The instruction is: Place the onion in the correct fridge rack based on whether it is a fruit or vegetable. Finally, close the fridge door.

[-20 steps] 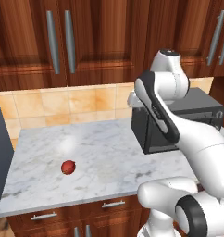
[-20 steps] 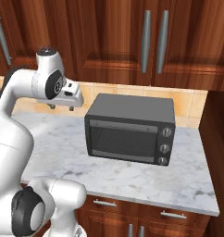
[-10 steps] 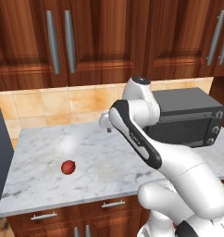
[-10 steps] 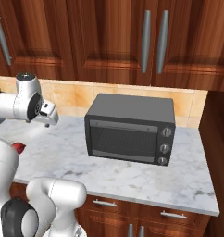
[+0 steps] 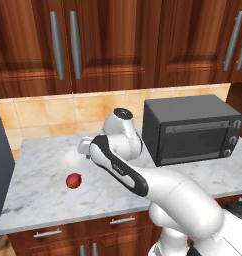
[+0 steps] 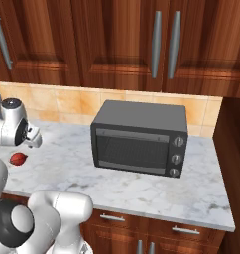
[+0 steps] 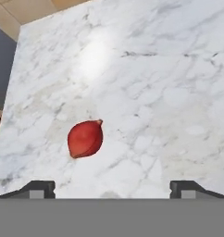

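The onion (image 5: 74,181) is a small red-maroon ball lying on the white marble counter (image 5: 48,200), left of the middle. It also appears as the onion (image 6: 18,158) at the left edge and the onion (image 7: 85,139) in the hand view, with a small pointed tip. My gripper (image 5: 84,148) hangs over the counter, above and a little behind the onion, apart from it. In the hand view the gripper (image 7: 113,189) is open, its fingertips (image 7: 40,187) wide apart with nothing between them. The fridge rack is out of view.
A dark grey microwave (image 5: 190,129) stands on the right part of the counter, against the tiled back wall. A grey fridge side (image 5: 0,175) borders the counter's left end. Wooden cabinets (image 5: 118,40) hang above. The counter's front edge (image 5: 93,215) runs well below the onion.
My arm has swung left from in front of the microwave across the counter and come lower, ending over the onion. The onion has not moved.
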Available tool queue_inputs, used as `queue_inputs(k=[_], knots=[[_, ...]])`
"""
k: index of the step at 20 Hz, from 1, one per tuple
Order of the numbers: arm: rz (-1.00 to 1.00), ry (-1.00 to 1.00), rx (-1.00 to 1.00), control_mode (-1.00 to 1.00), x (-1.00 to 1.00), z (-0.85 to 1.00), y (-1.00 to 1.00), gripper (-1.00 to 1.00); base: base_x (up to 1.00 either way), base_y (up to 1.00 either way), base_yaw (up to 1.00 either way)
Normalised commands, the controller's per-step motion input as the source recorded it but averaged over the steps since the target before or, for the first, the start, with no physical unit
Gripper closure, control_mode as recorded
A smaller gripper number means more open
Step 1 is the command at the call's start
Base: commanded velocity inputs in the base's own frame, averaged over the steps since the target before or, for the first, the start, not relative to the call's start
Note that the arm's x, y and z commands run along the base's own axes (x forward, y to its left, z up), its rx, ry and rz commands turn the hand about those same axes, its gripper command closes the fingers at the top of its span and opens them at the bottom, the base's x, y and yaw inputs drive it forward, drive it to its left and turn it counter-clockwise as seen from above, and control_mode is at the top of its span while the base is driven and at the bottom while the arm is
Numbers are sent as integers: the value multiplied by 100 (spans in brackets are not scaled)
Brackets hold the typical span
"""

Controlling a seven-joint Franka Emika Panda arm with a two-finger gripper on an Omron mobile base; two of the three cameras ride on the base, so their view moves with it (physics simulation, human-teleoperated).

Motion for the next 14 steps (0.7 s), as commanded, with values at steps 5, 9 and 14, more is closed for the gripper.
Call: queue_inputs(k=[5,9,14], knots=[[-5,16,0,-100,30,-15,50,-100,0,0,0],[0,21,0,-100,10,-20,12,-100,0,0,0],[-5,17,-2,-100,2,-52,23,-100,0,0,0]])
